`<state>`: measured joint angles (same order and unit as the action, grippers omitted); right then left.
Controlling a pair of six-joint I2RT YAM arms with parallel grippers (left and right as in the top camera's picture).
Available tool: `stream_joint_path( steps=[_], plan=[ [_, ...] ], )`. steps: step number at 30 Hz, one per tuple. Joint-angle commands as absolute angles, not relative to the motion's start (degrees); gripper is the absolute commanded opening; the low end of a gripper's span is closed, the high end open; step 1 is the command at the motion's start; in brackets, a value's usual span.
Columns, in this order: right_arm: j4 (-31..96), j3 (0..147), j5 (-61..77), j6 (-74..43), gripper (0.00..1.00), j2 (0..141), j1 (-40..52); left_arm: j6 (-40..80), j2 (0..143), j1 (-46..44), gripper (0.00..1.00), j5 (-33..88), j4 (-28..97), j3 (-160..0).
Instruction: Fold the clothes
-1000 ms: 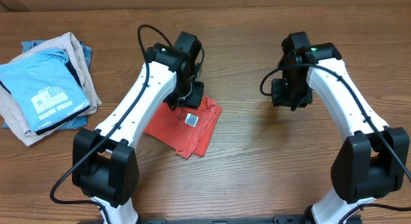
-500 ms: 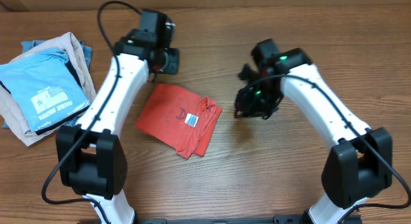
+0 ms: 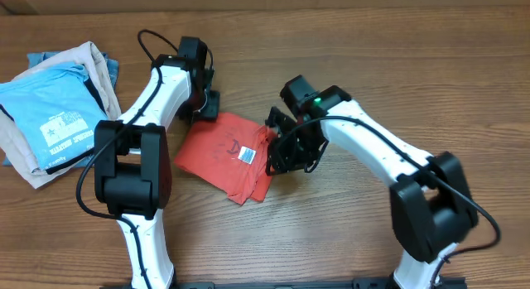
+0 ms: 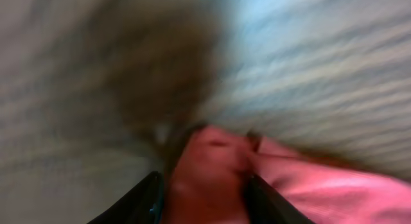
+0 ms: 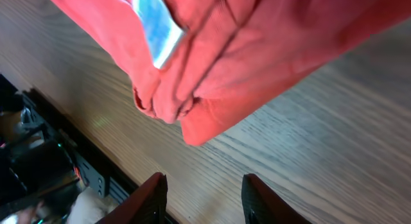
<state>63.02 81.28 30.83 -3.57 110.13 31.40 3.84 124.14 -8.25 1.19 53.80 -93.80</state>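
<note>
Two hands work at opposite edges of the coral-red T-shirt (image 3: 217,156). The left hand (image 4: 204,197) has its fingers (image 4: 144,201) apart with a bunch of the red fabric between them, but the wrist view is too smeared to tell whether they pinch it or only straddle it. From overhead it sits at the shirt's far left corner. The right hand (image 5: 202,198) stands moderately wide, with only bare worktop (image 3: 348,231) between its fingers (image 5: 153,197). The shirt's rumpled right edge lies just ahead of the tips.

The shirt lies folded into a compact rough rectangle, left of the worktop's middle. Its white tag (image 3: 246,156) faces up near the right edge, with dark lettering beside it. At the far left, well apart, a light blue printed T-shirt (image 3: 58,123) tops a pile of beige garments (image 3: 79,55).
</note>
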Motion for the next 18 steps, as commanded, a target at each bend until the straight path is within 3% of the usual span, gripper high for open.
stream_joint_path(
  steps=[1, 10, 18],
  plan=[
    [62.6, 80.8, 33.3, -4.6, 0.41, 113.8, 32.0, 2.9, 125.8, -8.2, 0.43, -4.6, 58.7, -94.0],
    [56.6, 80.8, 29.7, -10.2, 0.42, 117.8, 30.1, 8.9, 126.3, -8.2, 0.39, -5.0, 76.2, -92.7],
    [45.7, 80.9, 13.5, -10.3, 0.42, 117.8, 26.8, 14.8, 126.3, -8.3, 0.36, 0.1, 81.8, -84.2]
  ],
)
